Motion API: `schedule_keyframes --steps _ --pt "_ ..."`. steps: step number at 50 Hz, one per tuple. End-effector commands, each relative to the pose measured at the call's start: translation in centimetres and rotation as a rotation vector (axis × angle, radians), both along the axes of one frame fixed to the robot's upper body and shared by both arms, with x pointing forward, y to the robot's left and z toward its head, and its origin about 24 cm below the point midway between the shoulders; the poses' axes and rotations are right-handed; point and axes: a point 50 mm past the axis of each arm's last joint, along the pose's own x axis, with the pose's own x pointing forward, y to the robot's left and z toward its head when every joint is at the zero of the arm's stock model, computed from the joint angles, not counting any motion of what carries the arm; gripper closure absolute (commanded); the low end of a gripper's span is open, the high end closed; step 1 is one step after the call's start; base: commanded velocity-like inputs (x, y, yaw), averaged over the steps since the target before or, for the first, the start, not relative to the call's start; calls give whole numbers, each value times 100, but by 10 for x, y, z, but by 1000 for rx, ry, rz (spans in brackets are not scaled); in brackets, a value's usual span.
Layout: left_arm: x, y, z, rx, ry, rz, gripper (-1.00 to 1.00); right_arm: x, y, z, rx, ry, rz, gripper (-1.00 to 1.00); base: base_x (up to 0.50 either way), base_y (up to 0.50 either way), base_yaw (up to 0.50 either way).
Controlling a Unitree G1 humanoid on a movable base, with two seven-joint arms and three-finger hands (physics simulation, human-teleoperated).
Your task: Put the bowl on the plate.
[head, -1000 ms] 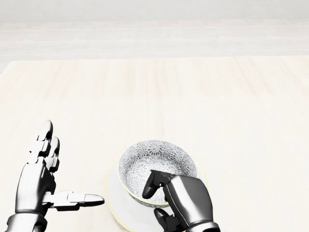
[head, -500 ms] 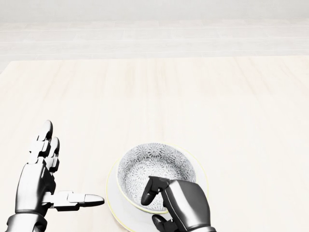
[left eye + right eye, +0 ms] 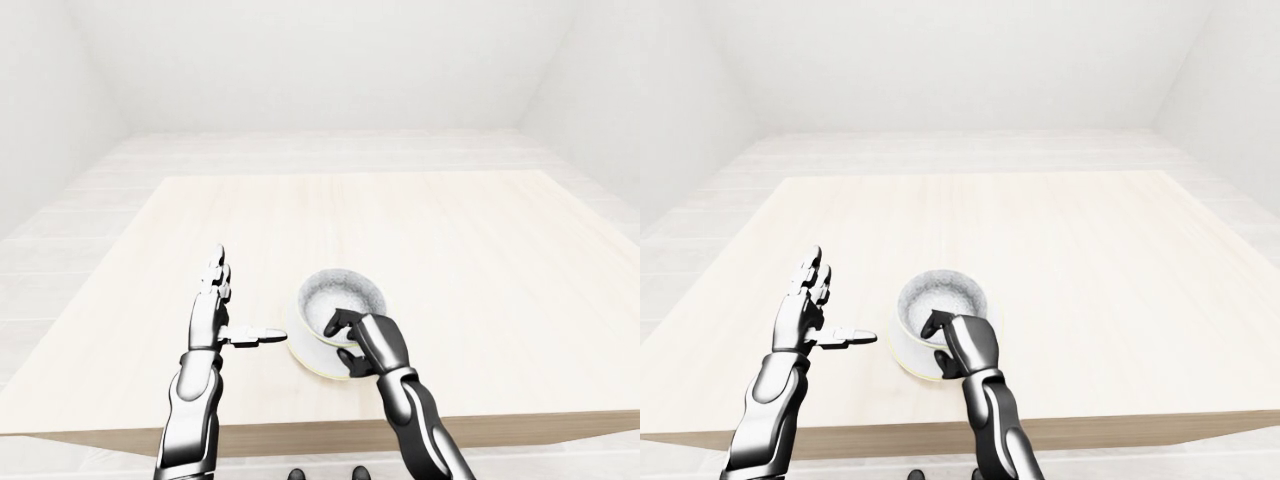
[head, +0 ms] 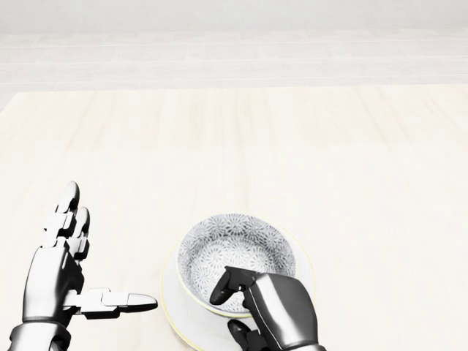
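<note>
— So, how far along are we?
— Nearly done, we think. Nearest us, our right hand [image 4: 278, 311] has its fingers [image 4: 225, 285] curled over the bowl's near rim, one tip inside and the thumb under the outside: a pinch on the rim. The bowl [image 4: 235, 252] stands upright within the plate [image 4: 169, 294], whose pale rim shows around it on the left, near and right sides.
— Seated, or held just over the plate?
— We cannot tell from these views. No gap shows, so we judge it down or all but down. What is left is to let go of the rim and lift the hand off without dragging the bowl along.
— And our other hand?
— Our left hand [image 4: 55, 274] is left of the plate and apart from it, holding nothing. Its fingers are straight and spread, and the thumb points toward the plate.
— Room to move?
— On the near side of the plate, little. The eye views show the table [image 3: 450, 230] ending close by it, so we would not draw the hand back low. Left and right of the plate the top is open, and beyond the plate a broad stretch runs to the far edge. Going straight up looks freest to us.
</note>
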Motion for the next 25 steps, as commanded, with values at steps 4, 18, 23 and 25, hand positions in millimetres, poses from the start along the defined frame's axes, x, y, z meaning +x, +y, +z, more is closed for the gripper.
schedule_keyframes --steps 4,18,23,25 --pt "0 0 0 0 -1 -1 -100 -1 -1 1 0 -9 -4 25 0 0 0" --pt "0 1 0 -1 0 2 -100 -3 1 2 -4 -10 7 24 0 0 0" --pt "0 1 1 -2 -2 3 -100 -3 1 3 -6 -11 12 22 0 0 0" --pt "0 1 1 -2 -3 1 -100 -4 1 3 -5 -10 13 19 0 0 0"
